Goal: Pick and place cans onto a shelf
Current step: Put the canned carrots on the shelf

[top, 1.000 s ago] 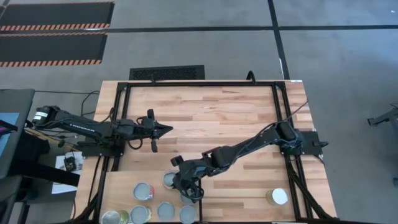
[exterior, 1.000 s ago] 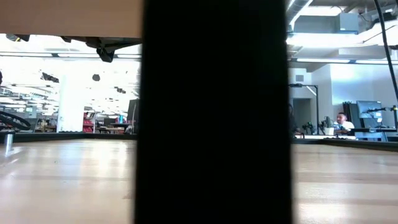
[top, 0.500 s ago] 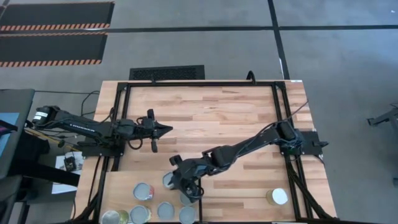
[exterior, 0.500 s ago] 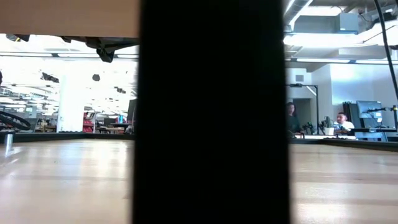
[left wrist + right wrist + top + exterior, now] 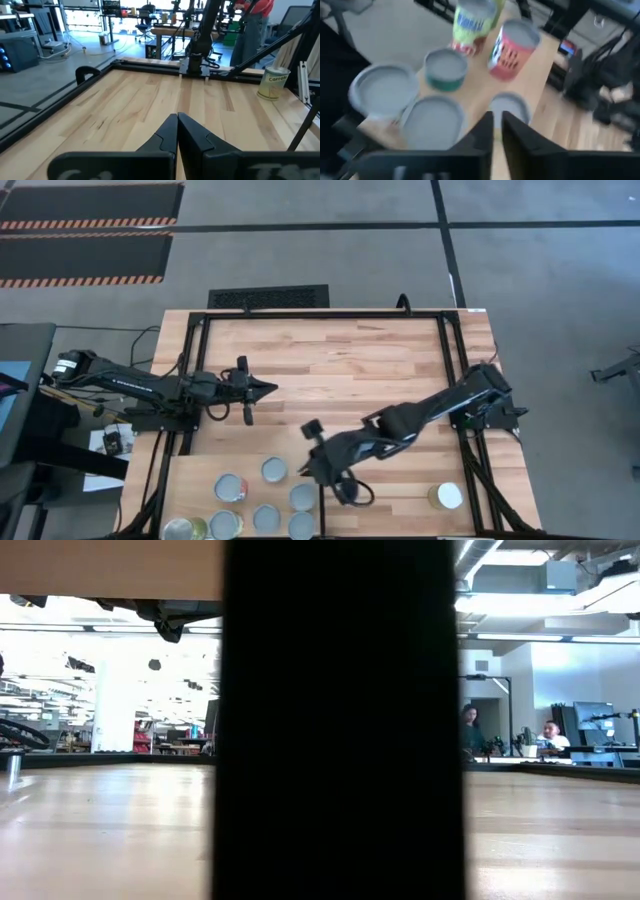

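Several cans stand on their bases on the pale shelf (image 5: 190, 480) at the table's near left, among them grey-topped cans (image 5: 274, 470) (image 5: 302, 497) and a red-labelled can (image 5: 512, 47). One white-topped can (image 5: 447, 496) stands alone on the tabletop at the near right. It also shows in the left wrist view (image 5: 272, 82). My right gripper (image 5: 318, 473) hangs over the shelf's right edge, just right of the cans. Its fingers (image 5: 487, 130) are shut to a narrow slit and hold nothing. My left gripper (image 5: 268, 388) waits shut and empty at the table's left (image 5: 177, 122).
A black frame (image 5: 325, 312) runs around the plank tabletop. A dark upright (image 5: 340, 720) blocks the middle of the low view. The tabletop's middle and far part (image 5: 350, 360) are bare wood. People show far back in the room (image 5: 470, 730).
My right gripper has swung from above the grey-topped cans toward the table's right edge. The two cans it covered now show whole and stand where they were.
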Controlling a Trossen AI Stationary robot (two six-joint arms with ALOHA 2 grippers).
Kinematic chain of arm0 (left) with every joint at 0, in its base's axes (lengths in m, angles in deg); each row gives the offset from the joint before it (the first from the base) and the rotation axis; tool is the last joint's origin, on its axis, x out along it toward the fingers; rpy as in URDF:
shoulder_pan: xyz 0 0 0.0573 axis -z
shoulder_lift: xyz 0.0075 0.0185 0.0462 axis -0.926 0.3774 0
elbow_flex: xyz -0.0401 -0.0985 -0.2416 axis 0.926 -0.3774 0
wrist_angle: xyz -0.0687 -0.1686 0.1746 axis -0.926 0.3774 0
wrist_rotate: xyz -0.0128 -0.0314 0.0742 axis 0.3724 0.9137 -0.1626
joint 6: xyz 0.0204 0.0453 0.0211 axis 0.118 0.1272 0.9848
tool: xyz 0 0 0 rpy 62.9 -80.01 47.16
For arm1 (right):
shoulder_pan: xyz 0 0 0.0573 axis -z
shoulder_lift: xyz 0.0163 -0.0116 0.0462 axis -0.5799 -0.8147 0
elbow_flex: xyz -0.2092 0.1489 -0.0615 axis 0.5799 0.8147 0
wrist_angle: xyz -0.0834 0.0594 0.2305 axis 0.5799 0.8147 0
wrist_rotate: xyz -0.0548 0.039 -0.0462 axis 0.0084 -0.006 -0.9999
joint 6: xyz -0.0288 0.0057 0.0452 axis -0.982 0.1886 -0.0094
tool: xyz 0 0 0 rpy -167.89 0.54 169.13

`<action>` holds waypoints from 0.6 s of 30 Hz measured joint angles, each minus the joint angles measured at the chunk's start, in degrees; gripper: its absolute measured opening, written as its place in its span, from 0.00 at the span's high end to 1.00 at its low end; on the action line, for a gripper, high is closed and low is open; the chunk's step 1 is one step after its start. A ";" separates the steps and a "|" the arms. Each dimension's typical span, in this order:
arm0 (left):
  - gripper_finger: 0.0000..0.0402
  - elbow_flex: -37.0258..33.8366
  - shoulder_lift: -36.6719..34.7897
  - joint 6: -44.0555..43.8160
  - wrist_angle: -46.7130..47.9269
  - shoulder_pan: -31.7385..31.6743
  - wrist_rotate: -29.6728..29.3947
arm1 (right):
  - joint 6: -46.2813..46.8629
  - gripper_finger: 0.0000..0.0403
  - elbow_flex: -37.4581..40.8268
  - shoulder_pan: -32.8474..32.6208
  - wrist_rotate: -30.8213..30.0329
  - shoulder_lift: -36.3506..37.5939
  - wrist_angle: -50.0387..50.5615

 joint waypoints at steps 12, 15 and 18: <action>1.00 0.00 0.02 -0.32 0.49 0.43 0.47 | 26.62 0.99 36.94 -7.45 -4.38 13.88 -11.82; 1.00 0.00 0.02 0.06 0.57 0.70 0.47 | 38.07 0.98 42.18 -11.12 -4.38 16.92 -10.48; 1.00 0.00 0.02 0.00 0.61 0.70 0.48 | 48.43 0.98 44.71 -15.67 -4.51 19.23 -5.57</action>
